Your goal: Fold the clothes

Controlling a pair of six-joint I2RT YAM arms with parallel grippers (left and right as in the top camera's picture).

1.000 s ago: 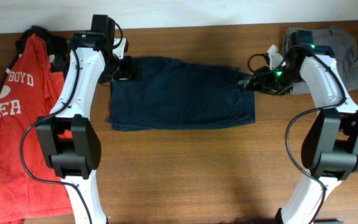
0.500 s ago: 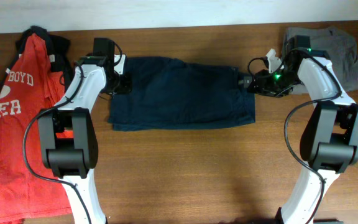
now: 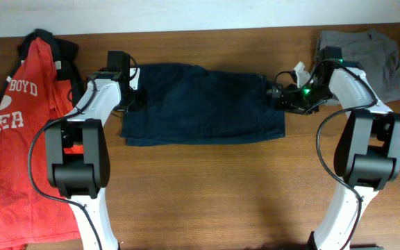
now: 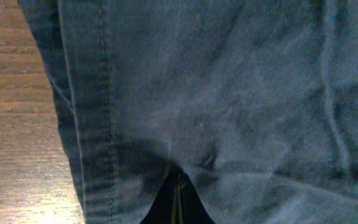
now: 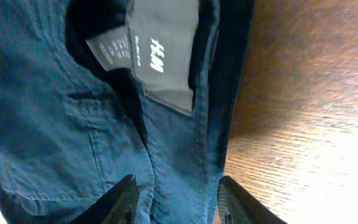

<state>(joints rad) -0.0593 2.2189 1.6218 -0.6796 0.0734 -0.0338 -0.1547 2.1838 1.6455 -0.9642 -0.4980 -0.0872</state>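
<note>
A navy garment (image 3: 200,104) lies folded in a wide strip across the middle of the table. At its left edge my left gripper (image 3: 135,97) is shut, and in the left wrist view the blue cloth (image 4: 229,93) puckers toward the closed fingertips of that gripper (image 4: 178,190). My right gripper (image 3: 278,96) is at the garment's right edge. In the right wrist view this gripper (image 5: 182,199) stands open with its fingers (image 5: 126,199) astride the seamed edge of the cloth (image 5: 55,124), beside a grey label (image 5: 163,56).
A red printed T-shirt (image 3: 26,139) lies spread at the far left over a dark garment (image 3: 47,38). A grey garment (image 3: 377,55) is bunched at the back right corner. Bare wooden tabletop (image 3: 207,194) fills the front.
My left gripper has gone from wide open to shut on the navy garment's left edge. The right gripper's fingers have narrowed a little around the right edge.
</note>
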